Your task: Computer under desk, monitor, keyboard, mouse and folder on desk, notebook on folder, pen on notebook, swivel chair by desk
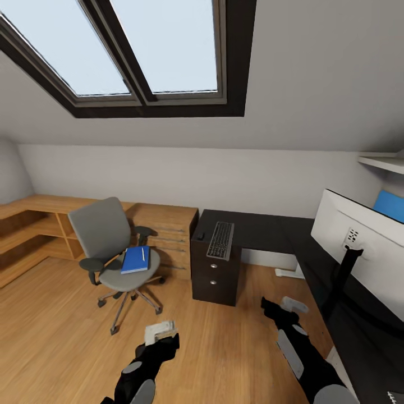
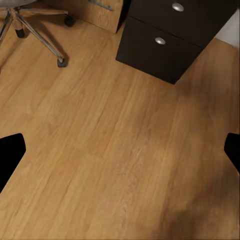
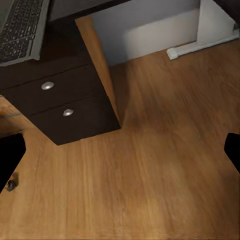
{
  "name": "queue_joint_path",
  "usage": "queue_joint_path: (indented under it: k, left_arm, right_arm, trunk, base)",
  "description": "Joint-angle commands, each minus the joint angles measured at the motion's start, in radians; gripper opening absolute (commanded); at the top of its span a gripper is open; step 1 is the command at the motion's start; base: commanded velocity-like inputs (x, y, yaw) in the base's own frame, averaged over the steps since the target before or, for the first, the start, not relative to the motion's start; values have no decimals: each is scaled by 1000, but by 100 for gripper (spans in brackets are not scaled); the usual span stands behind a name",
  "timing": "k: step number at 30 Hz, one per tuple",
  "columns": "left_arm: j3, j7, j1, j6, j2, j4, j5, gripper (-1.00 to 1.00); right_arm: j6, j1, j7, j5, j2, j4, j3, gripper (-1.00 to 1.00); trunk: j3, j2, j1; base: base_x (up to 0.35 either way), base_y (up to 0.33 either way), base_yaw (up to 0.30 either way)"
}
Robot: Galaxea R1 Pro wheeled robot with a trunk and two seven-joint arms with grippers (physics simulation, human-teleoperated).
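Two skylight windows [image 1: 140, 50] in dark frames fill the sloped ceiling from eleven to twelve o'clock. Below them runs a pale grey wall [image 1: 224, 174]. A light wooden dresser [image 1: 168, 235] with long bar handles stands against it near centre, joined at nine o'clock by low open wooden shelving [image 1: 33, 235]. A white shelf [image 1: 384, 161] juts out at three o'clock. Light wood floor [image 1: 56, 325] spreads from six to eight o'clock.

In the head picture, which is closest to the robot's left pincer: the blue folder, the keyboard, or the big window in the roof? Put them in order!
From the left pincer, low on the floor side:
1. The folder, on the swivel chair seat, just beyond the pincer.
2. The keyboard, on the desk end over the drawers, farther off and toward the right.
3. The skylight window, high in the sloped ceiling, farthest.
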Motion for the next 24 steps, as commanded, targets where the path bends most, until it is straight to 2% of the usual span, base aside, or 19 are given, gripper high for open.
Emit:
queue_joint_path:
  k: [1, 2, 3, 7, 13, 17, 24]
  left_arm:
    - [13, 8, -1, 29, 1, -28, 8, 100]
    - [43, 8, -1, 73, 1, -67, 10, 100]
    - [57, 7, -1, 88, 1, -80, 11, 100]
    - [93, 10, -1, 122, 2, -88, 13, 100]
    - [125, 8, -1, 139, 14, -32, 7, 100]
    - [132, 9, -1, 141, 18, -21, 5, 100]
    - [133, 10, -1, 134, 20, -10, 3, 100]
  right_arm:
    - [63, 0, -9, -7, -6, -32, -1, 100]
    - [161, 0, -15, -9, -18, -74, -4, 100]
    - [198, 0, -16, -10, -25, -89, -6, 100]
    - [284, 1, -15, -11, -45, -122, -9, 100]
    - [330, 3, -16, -11, -60, -123, -11, 100]
    - [337, 3, -17, -11, -63, -121, -12, 100]
    - [340, 3, -17, -10, -65, -115, -12, 100]
  trunk:
    - [-1, -1, 1]
    - [-1, -1, 1]
    - [-1, -1, 1]
    - [-1, -1, 1]
    - [-1, -1, 1]
    - [-1, -1, 1]
    - [-1, -1, 1]
  base:
    - [0, 0, 0]
    - [0, 0, 0]
    - [0, 0, 0]
    - [0, 0, 0]
    - [0, 0, 0]
    - [0, -28, 0]
    - [0, -202, -80]
